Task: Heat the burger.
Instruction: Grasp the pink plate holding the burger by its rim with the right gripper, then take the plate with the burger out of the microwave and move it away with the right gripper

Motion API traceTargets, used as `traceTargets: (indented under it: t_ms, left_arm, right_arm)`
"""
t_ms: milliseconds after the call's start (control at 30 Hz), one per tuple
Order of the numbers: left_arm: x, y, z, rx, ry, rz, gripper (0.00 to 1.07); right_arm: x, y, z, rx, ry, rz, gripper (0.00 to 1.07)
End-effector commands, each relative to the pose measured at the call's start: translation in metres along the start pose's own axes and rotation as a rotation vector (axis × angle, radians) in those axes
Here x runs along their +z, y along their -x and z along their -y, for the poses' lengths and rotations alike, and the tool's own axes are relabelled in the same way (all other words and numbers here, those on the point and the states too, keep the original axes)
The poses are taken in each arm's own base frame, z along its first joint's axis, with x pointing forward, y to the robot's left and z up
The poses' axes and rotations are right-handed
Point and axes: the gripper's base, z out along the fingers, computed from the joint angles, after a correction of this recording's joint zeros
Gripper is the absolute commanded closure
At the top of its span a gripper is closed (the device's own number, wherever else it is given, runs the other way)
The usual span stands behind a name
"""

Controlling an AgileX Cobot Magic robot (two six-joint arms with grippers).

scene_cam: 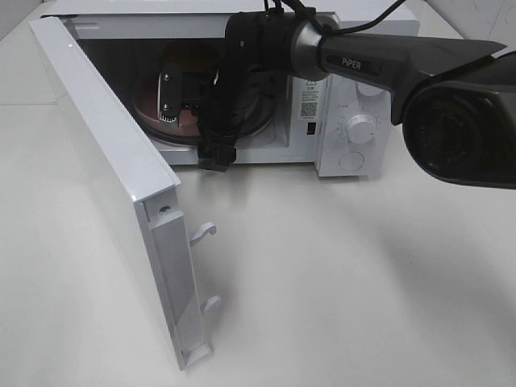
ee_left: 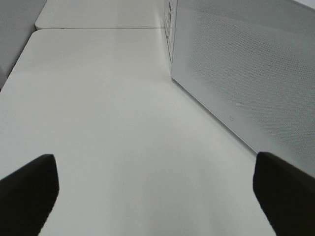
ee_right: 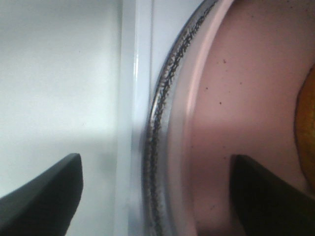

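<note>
The burger [scene_cam: 190, 58] shows as a brown dome inside the open microwave [scene_cam: 355, 121], on the pink plate [scene_cam: 148, 111]. My right gripper [scene_cam: 169, 109] reaches in through the opening and largely hides both. In the right wrist view the right gripper [ee_right: 155, 169] is open, its fingers astride the plate's rim [ee_right: 197, 123], one over the plate and one outside it. An orange edge of the burger [ee_right: 307, 123] shows beyond. My left gripper [ee_left: 155, 164] is open over the bare table, holding nothing, beside the microwave door's perforated face [ee_left: 246, 73].
The microwave door [scene_cam: 121, 185] stands swung wide open to the left, with its latch hooks [scene_cam: 205, 232] pointing right. The plate rests on the glass turntable [ee_right: 160, 113]. Control knobs [scene_cam: 360, 127] are on the microwave's right panel. The white table [scene_cam: 339, 282] lies in front.
</note>
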Motion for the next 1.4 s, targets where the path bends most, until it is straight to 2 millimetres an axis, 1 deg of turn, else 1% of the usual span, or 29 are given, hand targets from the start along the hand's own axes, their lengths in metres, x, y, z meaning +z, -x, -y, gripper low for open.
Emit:
traceTargets:
  t_ms: [33,133,167,200,233,267,300,333,367,400,433,467,500,833,867,900,967,1000,1067,1100,1133,1367,1400]
  left_arm:
    - [-0.002,-0.001,0.000,-0.006,0.002,0.023,0.02]
    - [-0.002,-0.001,0.000,-0.006,0.002,0.023,0.02]
    - [-0.002,-0.001,0.000,-0.006,0.002,0.023,0.02]
    - [-0.002,-0.001,0.000,-0.006,0.002,0.023,0.02]
    - [-0.002,-0.001,0.000,-0.006,0.002,0.023,0.02]
    - [-0.002,-0.001,0.000,-0.006,0.002,0.023,0.02]
    - [-0.002,-0.001,0.000,-0.006,0.002,0.023,0.02]
    - [-0.002,-0.001,0.000,-0.006,0.002,0.023,0.02]
    - [-0.002,-0.001,0.000,-0.006,0.002,0.023,0.02]
    - [-0.002,-0.001,0.000,-0.006,0.002,0.023,0.02]
    - [-0.002,-0.001,0.000,-0.006,0.002,0.023,0.02]
    - [-0.002,-0.001,0.000,-0.006,0.002,0.023,0.02]
    - [-0.002,-0.001,0.000,-0.006,0.002,0.023,0.02]
    - [-0.002,-0.001,0.000,-0.006,0.002,0.023,0.02]
    - [-0.002,-0.001,0.000,-0.006,0.002,0.023,0.02]
    - [-0.002,-0.001,0.000,-0.006,0.002,0.023,0.02]
    - [-0.002,-0.001,0.000,-0.006,0.002,0.023,0.02]
    - [-0.002,-0.001,0.000,-0.006,0.002,0.023,0.02]
    - [-0.002,-0.001,0.000,-0.006,0.002,0.023,0.02]
    - [-0.002,-0.001,0.000,-0.006,0.002,0.023,0.02]
    - [-0.002,-0.001,0.000,-0.006,0.002,0.023,0.02]
    - [-0.002,-0.001,0.000,-0.006,0.002,0.023,0.02]
    - [-0.002,-0.001,0.000,-0.006,0.002,0.023,0.02]
  right_arm:
    - [0.002,-0.003,-0.001,0.027,0.024,-0.008,0.33]
    - [0.002,-0.004,-0.002,0.028,0.031,-0.011,0.35]
    - [0.002,-0.004,-0.003,0.028,0.045,-0.018,0.41]
    - [0.002,-0.005,-0.004,0.025,0.058,-0.024,0.51]
    - [0.002,-0.005,-0.004,0.025,0.058,-0.024,0.51]
    - [0.002,-0.005,-0.005,0.024,0.062,-0.026,0.56]
    - [0.002,-0.006,-0.006,0.026,0.072,-0.031,0.72]
    - [0.002,-0.006,-0.006,0.026,0.072,-0.031,0.72]
    - [0.002,-0.006,-0.006,0.028,0.078,-0.034,0.80]
    - [0.002,-0.007,-0.008,0.041,0.096,-0.044,0.95]
    - [0.002,-0.007,-0.008,0.041,0.096,-0.044,0.95]
    - [0.001,-0.007,-0.009,0.051,0.106,-0.049,1.02]
    - [0.001,-0.008,-0.010,0.069,0.115,-0.055,1.07]
    - [-0.002,-0.010,-0.014,0.063,0.171,-0.087,1.07]
    - [-0.006,-0.010,-0.014,0.061,0.183,-0.092,1.07]
    - [-0.006,-0.010,-0.014,0.061,0.183,-0.092,1.07]
    - [-0.015,-0.008,-0.013,0.040,0.200,-0.093,1.07]
    - [-0.015,-0.008,-0.013,0.040,0.200,-0.093,1.07]
    - [-0.026,-0.006,-0.010,0.036,0.190,-0.088,1.07]
    - [-0.026,-0.006,-0.010,0.036,0.190,-0.088,1.07]
    - [-0.032,-0.004,-0.009,0.034,0.192,-0.089,1.07]
    - [-0.044,-0.004,-0.009,0.026,0.211,-0.104,1.07]
    - [-0.050,-0.003,-0.008,0.026,0.208,-0.102,1.07]
